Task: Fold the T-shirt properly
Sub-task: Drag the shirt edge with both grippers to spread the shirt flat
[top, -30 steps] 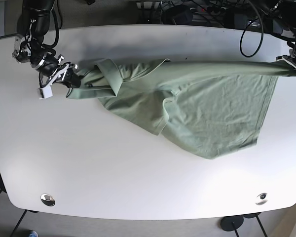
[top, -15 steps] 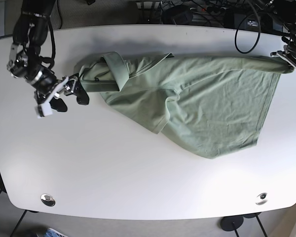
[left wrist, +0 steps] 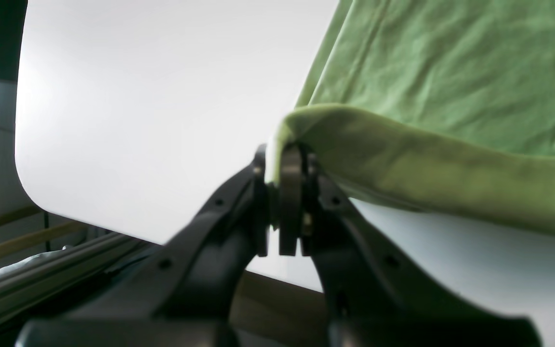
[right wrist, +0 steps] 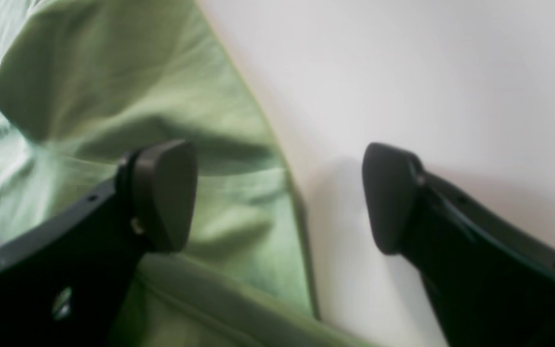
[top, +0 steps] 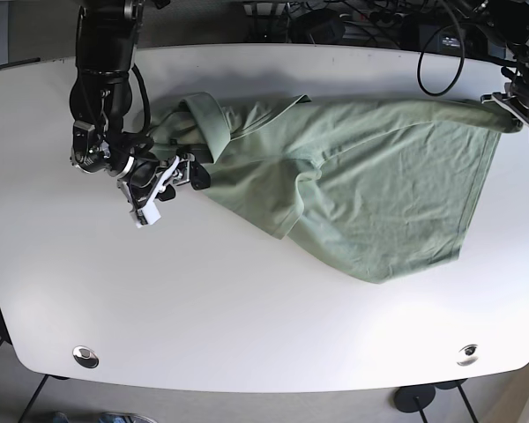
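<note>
The green T-shirt [top: 370,194] lies crumpled across the white table [top: 247,317], with a folded collar and sleeve bunch [top: 198,123] at its left end. My left gripper [top: 518,107], at the base view's right, is shut on the shirt's far right corner and holds it well above the table. The left wrist view shows the jaws [left wrist: 283,164] pinching a fold of the fabric [left wrist: 427,159]. My right gripper [top: 182,180] is open at the shirt's lower left edge. In the right wrist view [right wrist: 277,197] one finger is over the cloth [right wrist: 113,96] and the other over bare table.
Black cables and gear [top: 379,22] lie beyond the table's back edge. Two round metal fittings [top: 85,356] [top: 466,354] sit near the front corners. The table's right edge is well clear of the left gripper.
My right gripper let go of the shirt's left end, swung down and left, then came back right to the shirt's lower left edge, open. The left gripper kept its hold and barely moved.
</note>
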`<action>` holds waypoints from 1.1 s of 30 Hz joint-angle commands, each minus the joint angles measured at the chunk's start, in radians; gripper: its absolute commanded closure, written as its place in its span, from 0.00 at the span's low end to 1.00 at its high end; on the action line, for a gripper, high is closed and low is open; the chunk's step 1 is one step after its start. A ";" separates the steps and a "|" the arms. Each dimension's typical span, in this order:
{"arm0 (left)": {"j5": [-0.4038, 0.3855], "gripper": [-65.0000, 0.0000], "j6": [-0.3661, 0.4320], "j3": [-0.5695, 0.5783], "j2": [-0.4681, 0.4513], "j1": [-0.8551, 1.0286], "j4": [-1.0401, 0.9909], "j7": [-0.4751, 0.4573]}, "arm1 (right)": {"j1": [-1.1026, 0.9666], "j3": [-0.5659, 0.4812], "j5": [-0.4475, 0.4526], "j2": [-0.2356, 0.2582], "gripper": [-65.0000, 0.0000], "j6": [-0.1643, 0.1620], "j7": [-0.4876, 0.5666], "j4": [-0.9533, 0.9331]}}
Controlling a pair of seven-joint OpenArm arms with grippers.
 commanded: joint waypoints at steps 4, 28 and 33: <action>-0.006 0.99 0.006 -0.001 -0.019 -0.014 0.016 -0.013 | 0.008 -0.005 0.004 -0.019 0.26 0.001 -0.002 0.011; -0.006 0.99 0.006 0.031 -0.024 -0.019 0.022 -0.013 | -0.073 0.002 0.013 -0.034 0.98 0.001 -0.005 0.105; -0.006 0.99 0.006 0.067 -0.019 -0.020 0.171 -0.007 | -0.127 0.002 0.013 -0.013 0.98 -0.001 -0.019 0.290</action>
